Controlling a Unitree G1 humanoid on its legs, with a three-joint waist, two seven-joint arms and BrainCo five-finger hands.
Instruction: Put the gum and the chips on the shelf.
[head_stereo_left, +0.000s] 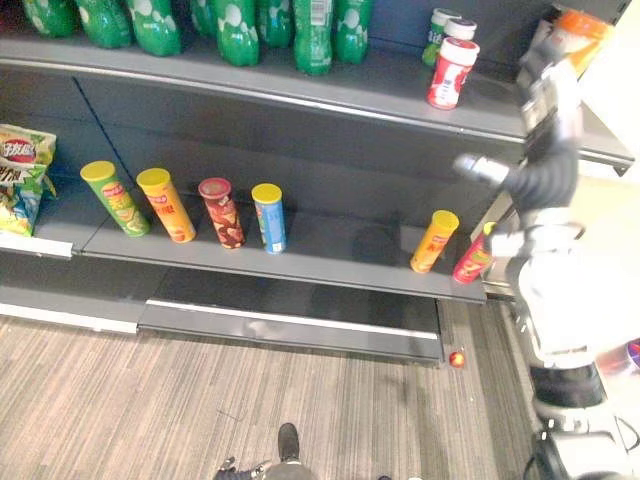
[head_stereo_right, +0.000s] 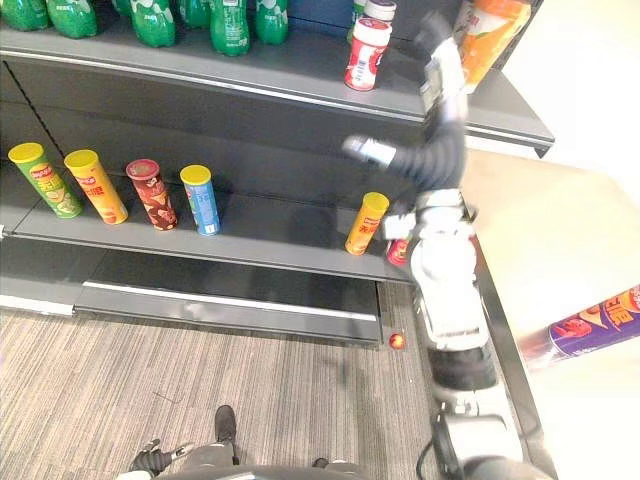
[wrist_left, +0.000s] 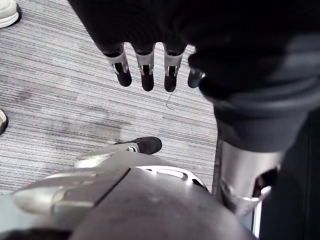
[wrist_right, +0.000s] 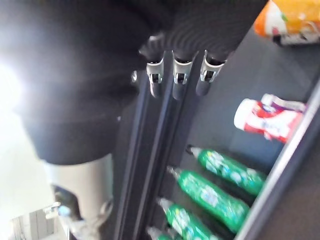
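Six chip cans along middle shelf, gum bottle near upper shelf's right end, right hand raised at that end, fingers straight, empty, left hand fingers loose over floor

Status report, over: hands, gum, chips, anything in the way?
Right hand open, empty, up at top shelf. Left hand open, empty, over floor. Gum bottle and orange container on top shelf. No obstruction seen.
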